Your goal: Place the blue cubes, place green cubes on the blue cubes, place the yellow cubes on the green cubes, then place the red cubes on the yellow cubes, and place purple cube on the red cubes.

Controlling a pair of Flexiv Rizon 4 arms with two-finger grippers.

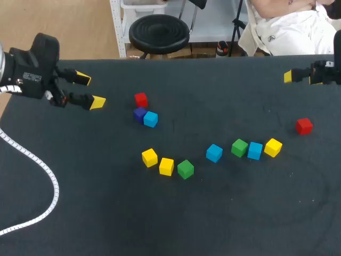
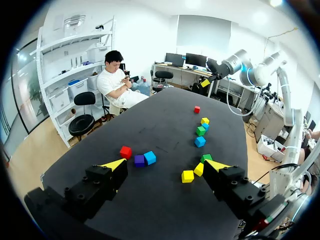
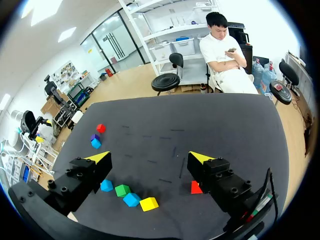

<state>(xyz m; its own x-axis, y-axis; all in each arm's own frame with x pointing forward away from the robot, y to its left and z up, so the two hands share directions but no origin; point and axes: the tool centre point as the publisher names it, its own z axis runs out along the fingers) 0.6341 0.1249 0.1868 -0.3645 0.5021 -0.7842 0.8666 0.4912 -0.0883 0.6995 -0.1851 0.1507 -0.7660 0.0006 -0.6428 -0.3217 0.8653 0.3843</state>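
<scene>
Both grippers are hanging released, jaws spread wide with nothing between them. The left gripper [image 2: 165,165] is showing blocky black fingers ending in yellow wedge tips above the matte black table [image 2: 165,215]. Ahead of it, small, smooth, hard-edged cubes are sitting in a tight cluster: a red cube [image 2: 125,151], a purple cube [image 2: 139,160] and a blue cube [image 2: 150,157], the purple touching the blue. Beside one finger, a yellow cube [image 2: 187,176], a second yellow [image 2: 199,169] and a green cube [image 2: 206,158] are lying in a line.

The right gripper [image 3: 150,159] is hanging over the table's other end. A second red [image 3: 195,188] is peeking out beside one finger, partly hidden by it. Near the other finger a row is running: second blue [image 3: 106,185], second green [image 3: 121,190], third blue [image 3: 132,199], third yellow [image 3: 149,203].

The yellow-yellow-green line is not showing in the right wrist view. The head view is taking in all eleven cubes at once, along with a white ribbed cable [image 1: 40,165] looping over the table's left side.
</scene>
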